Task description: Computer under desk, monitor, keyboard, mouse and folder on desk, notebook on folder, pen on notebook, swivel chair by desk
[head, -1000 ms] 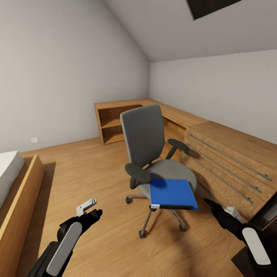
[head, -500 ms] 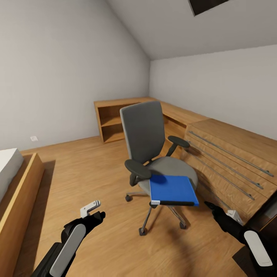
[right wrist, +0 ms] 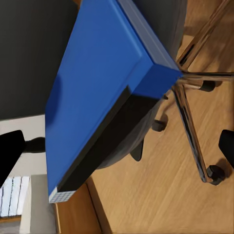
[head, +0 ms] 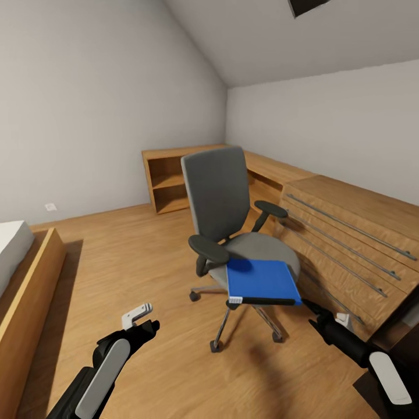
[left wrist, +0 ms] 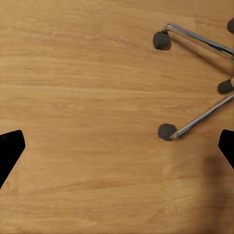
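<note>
The blue folder (head: pixel 262 280) lies flat on the seat of the swivel chair (head: pixel 224 205), the right pincer (head: pixel 315 309) spread wide near its corner, the left pincer (head: pixel 139 314) wide over the floor (head: pixel 116 262)

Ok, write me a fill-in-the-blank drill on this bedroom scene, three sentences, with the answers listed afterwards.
1. The blue folder lies on the seat of the ____.
2. The left hand hangs over the bare wooden ____.
3. The right hand is nearest the folder's ____ spine edge.

Missing words: swivel chair; floor; dark
</note>
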Tool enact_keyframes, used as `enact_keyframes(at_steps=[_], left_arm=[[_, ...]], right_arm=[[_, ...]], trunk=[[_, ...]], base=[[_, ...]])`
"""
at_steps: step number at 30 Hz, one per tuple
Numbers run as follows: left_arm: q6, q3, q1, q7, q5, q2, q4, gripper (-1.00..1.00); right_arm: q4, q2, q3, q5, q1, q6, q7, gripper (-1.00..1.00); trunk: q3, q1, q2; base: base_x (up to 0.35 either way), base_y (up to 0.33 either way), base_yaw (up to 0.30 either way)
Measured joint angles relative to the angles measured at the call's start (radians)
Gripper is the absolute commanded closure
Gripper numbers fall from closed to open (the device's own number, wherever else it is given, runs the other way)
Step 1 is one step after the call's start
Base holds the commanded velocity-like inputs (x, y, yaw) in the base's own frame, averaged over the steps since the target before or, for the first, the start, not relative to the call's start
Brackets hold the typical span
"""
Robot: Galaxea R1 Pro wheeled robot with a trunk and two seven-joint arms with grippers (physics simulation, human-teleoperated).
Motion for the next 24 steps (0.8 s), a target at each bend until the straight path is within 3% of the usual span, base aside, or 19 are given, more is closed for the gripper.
enact_keyframes(at_steps=[8, 24], left_arm=[[0.000, 0.000, 0.000, 0.000, 0.000, 0.000, 0.000, -1.00], [0.000, 0.000, 0.000, 0.000, 0.001, 0.000, 0.000, -1.00]], right_arm=[[-0.002, 0.004, -0.025, 0.002, 0.000, 0.002, 0.051, -1.00], [-0.001, 0.007, -0.037, -0.012, 0.000, -0.034, 0.068, -1.00]], trunk=[[-0.025, 0.031, -0.056], [-0.075, 0.092, -0.168]], base=[[0.000, 0.000, 0.000], [0.000, 0.000, 0.000]])
